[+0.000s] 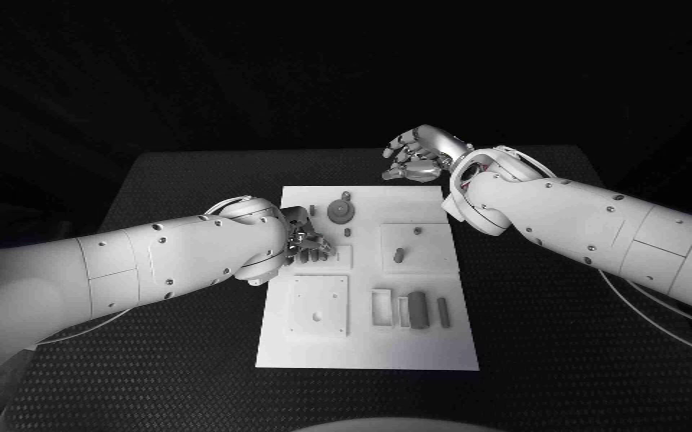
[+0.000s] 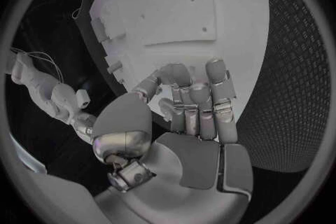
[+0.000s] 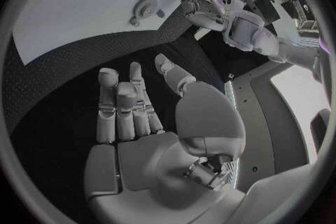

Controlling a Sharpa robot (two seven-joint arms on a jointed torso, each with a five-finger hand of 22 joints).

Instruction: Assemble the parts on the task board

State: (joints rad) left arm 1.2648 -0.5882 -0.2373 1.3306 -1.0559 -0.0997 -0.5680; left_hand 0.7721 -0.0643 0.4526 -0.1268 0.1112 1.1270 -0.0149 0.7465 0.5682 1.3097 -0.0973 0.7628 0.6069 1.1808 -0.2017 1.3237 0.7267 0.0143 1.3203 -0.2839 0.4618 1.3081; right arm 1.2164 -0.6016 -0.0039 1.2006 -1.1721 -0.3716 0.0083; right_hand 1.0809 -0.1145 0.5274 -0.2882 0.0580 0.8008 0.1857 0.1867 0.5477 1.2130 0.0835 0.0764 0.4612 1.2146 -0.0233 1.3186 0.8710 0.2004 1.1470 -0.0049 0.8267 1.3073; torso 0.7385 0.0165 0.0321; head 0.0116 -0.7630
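The white task board (image 1: 361,347) lies mid-table. On it are a round grey part (image 1: 339,209), a small peg (image 1: 348,195), a short part (image 1: 397,249) in a square recess, and upright grey pieces (image 1: 417,309) near a small frame (image 1: 382,307). My left hand (image 1: 306,239) rests at the board's left edge beside the round part, its fingers (image 2: 210,95) half bent over the board (image 2: 182,11) with nothing seen in them. My right hand (image 1: 418,157) hovers over the black table past the board's far right corner, its fingers (image 3: 129,106) apart and holding nothing.
A square plate (image 1: 319,307) sits in the board's near left part. Black table (image 1: 562,352) surrounds the board on all sides. The right wrist view shows my left hand (image 3: 199,0) on the board near the round part (image 3: 145,9).
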